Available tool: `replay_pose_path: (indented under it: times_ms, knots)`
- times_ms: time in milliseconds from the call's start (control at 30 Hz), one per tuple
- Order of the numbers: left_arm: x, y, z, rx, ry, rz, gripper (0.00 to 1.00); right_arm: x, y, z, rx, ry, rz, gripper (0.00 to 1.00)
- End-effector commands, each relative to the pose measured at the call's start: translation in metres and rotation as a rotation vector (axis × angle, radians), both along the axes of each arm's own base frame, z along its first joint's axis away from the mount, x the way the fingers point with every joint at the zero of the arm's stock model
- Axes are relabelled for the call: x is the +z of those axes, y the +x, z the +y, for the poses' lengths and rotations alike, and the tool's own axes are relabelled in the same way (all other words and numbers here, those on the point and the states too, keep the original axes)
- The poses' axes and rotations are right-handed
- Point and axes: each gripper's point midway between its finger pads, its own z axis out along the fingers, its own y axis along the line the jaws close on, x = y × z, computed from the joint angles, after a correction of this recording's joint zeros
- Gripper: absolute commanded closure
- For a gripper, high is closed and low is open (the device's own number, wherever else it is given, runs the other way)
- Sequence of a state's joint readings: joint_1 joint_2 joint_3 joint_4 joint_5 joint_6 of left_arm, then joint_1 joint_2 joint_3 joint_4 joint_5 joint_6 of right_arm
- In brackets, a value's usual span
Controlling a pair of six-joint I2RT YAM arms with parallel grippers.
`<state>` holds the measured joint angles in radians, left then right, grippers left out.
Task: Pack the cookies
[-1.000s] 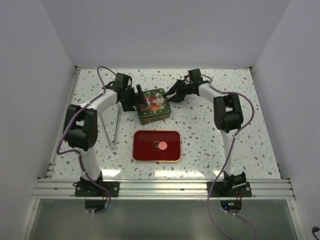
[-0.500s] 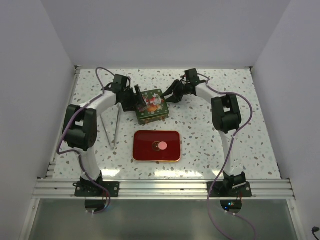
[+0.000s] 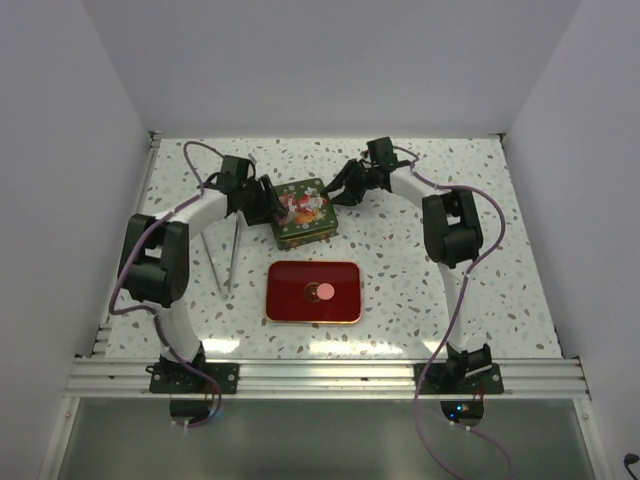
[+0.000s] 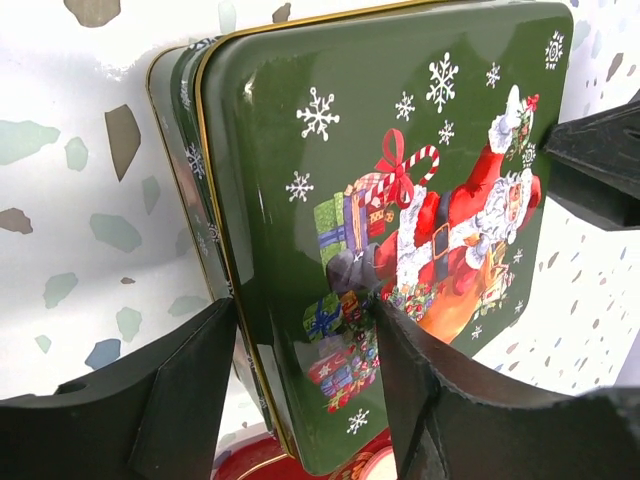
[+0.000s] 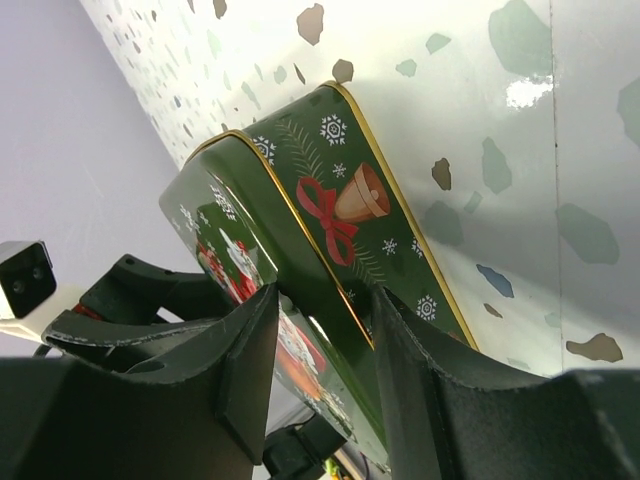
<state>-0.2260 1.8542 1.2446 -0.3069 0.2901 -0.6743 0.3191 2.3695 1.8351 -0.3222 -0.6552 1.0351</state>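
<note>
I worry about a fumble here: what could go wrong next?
The left gripper and right gripper straddle opposite edges of the green tin; whether the left has clamped is unclear, so a lift could slip or tilt it. A stuck lid might bring the whole tin up. A dropped tin could hit the red tray holding the pink cookie.

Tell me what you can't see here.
- Inside the green Santa-printed metal tin: hidden by its lid, every view.
- The dark spot beside the pink round cookie on the red rectangular tray: too small, top view.
- That tray: cut off by the bottom edge, left wrist view.
</note>
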Motion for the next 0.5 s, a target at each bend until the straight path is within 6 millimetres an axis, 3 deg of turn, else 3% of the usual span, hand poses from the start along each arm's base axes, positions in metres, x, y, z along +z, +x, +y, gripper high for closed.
replay_pose_path:
  times_ms: [0,33,100,300,367,467]
  knots:
    - [0.012,-0.001,-0.019,-0.034,-0.075,-0.055,0.78,0.029,-0.035,0.036,0.098,0.028,-0.014,0.55]
    - [0.011,-0.002,-0.019,-0.03,-0.075,-0.056,0.89,0.029,-0.037,0.037,0.102,0.025,-0.013,0.55]
    - [0.005,-0.007,-0.016,-0.021,-0.071,-0.046,1.0,0.031,-0.04,0.038,0.107,0.024,-0.018,0.55]
    - [-0.008,-0.024,-0.007,-0.003,-0.091,-0.035,1.0,0.026,-0.052,0.033,0.115,0.007,-0.003,0.53]
    - [-0.015,-0.033,-0.005,0.003,-0.111,-0.021,0.8,0.028,-0.054,0.032,0.118,0.003,-0.007,0.51]
    - [-0.016,-0.035,-0.002,0.013,-0.133,-0.043,0.63,0.03,-0.057,0.031,0.128,-0.006,-0.009,0.47]
